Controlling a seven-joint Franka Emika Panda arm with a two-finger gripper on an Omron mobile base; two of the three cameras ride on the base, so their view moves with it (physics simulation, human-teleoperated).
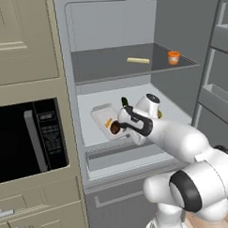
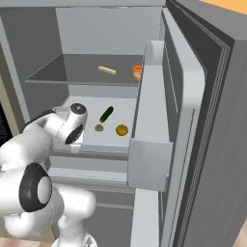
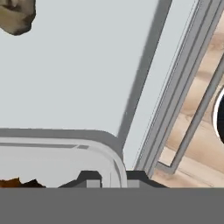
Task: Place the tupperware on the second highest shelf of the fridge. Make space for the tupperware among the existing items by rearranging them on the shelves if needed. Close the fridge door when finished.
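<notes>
The tupperware point(image 1: 104, 117), a pale rectangular box with orange-brown food inside, sits tilted over the left of the broad white second highest shelf point(image 1: 94, 100) of the open fridge point(image 1: 112, 22). My gripper point(image 1: 117, 128) is shut on its near right rim. In the hand view the box's rounded rim point(image 3: 65, 146) runs between my fingertips point(image 3: 89, 179), with the shelf's grey front edge point(image 3: 144, 70) beyond. On the same shelf lie a dark green cucumber point(image 2: 106, 114), a grey-brown lump point(image 2: 99, 128) and a yellow-orange fruit point(image 2: 121, 130). Whether the box rests on the shelf I cannot tell.
A pale yellow stick point(image 1: 138, 60) and an orange cup point(image 1: 173, 57) stand on the dark grey upper shelf point(image 1: 109, 71). The fridge door point(image 2: 193, 125) stands open at the right, its grey bin ledges point(image 2: 149, 164) jutting inward. A black microwave point(image 1: 27, 138) sits left of the fridge.
</notes>
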